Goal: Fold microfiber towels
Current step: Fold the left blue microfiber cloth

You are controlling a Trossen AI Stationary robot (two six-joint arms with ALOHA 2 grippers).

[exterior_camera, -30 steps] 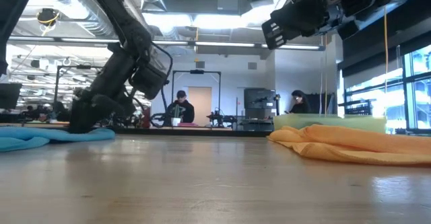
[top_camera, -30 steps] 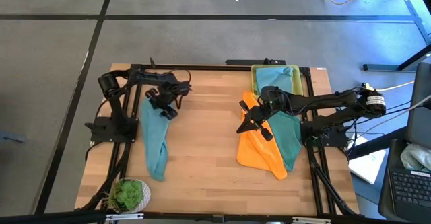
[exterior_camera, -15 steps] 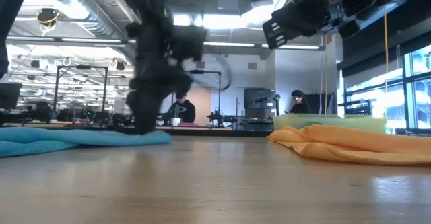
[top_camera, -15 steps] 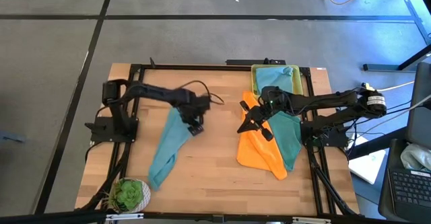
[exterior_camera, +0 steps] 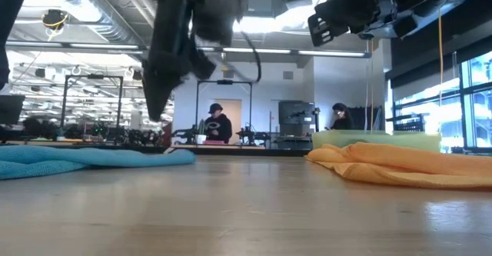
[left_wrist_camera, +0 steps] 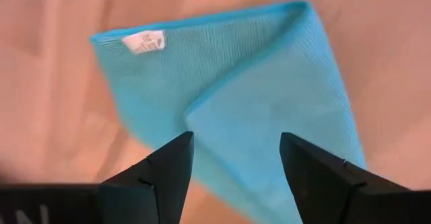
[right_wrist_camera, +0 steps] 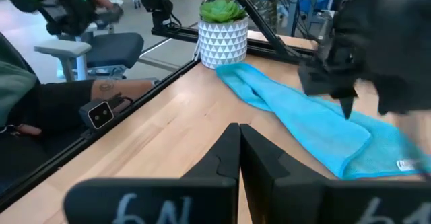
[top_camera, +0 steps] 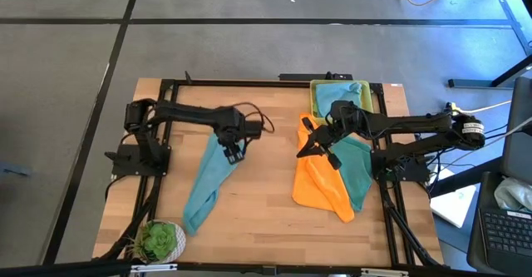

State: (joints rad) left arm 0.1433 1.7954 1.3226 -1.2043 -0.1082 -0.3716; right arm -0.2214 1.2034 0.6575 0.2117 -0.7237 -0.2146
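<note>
Left gripper (top_camera: pixel 233 151): fingers (left_wrist_camera: pixel 161 177) spread wide and empty, raised clear of the table (top_camera: pixel 258 210). Directly beneath and between the fingertips lies the folded corner of the light blue towel (top_camera: pixel 209 181), white tag (left_wrist_camera: pixel 143 41) facing up just beyond the tips. From there the towel runs as a long strip toward the potted plant (top_camera: pixel 160 239) at the table's front left corner.

Right gripper (top_camera: pixel 313 146): fingers (right_wrist_camera: pixel 232 158) pressed together with nothing between them, held above the table. Below them sits the orange towel (top_camera: pixel 320 184), with a teal towel (top_camera: pixel 357 165) partly under its right side. Behind the fingers, the yellow tray (top_camera: pixel 316 94) holds another light blue towel (top_camera: pixel 339 96).

Beyond the table, two people (exterior_camera: pixel 216 121) are in the room.
</note>
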